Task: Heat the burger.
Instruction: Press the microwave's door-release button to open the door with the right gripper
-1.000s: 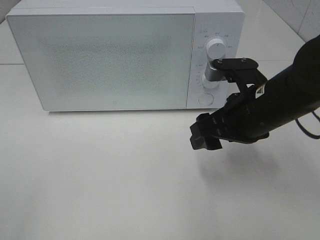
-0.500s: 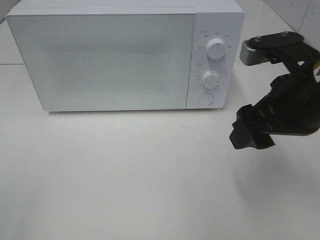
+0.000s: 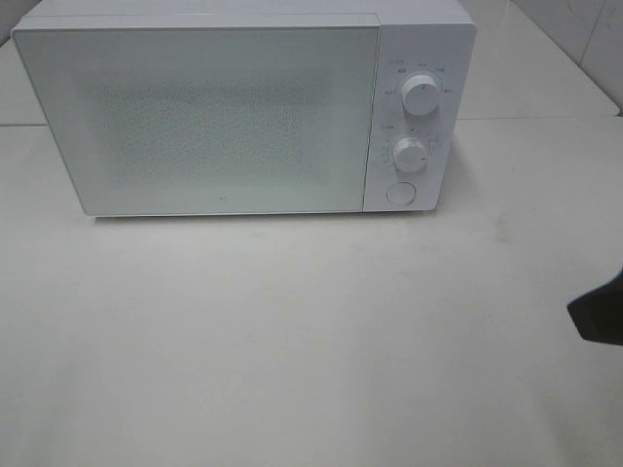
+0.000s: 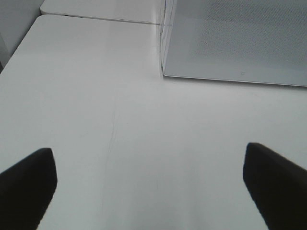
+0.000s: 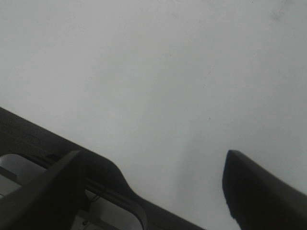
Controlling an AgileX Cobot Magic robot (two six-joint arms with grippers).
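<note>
The burger is out of view in every frame. The white microwave stands at the back of the table with its door shut; its corner also shows in the left wrist view. My left gripper is open over bare table in front of the microwave's left end, with nothing between its fingers. My right gripper is open too, over bare white tabletop and holding nothing. In the exterior view only a black bit of the right arm shows at the right edge. The left arm does not appear there.
The microwave's control panel carries two round knobs, an upper knob and a lower knob, with a round button below them. The white table stretches in front. A seam between tabletops runs behind the microwave.
My right arm has pulled back to the right, away from the microwave's knobs, and has almost left the exterior view. The microwave has not changed.
</note>
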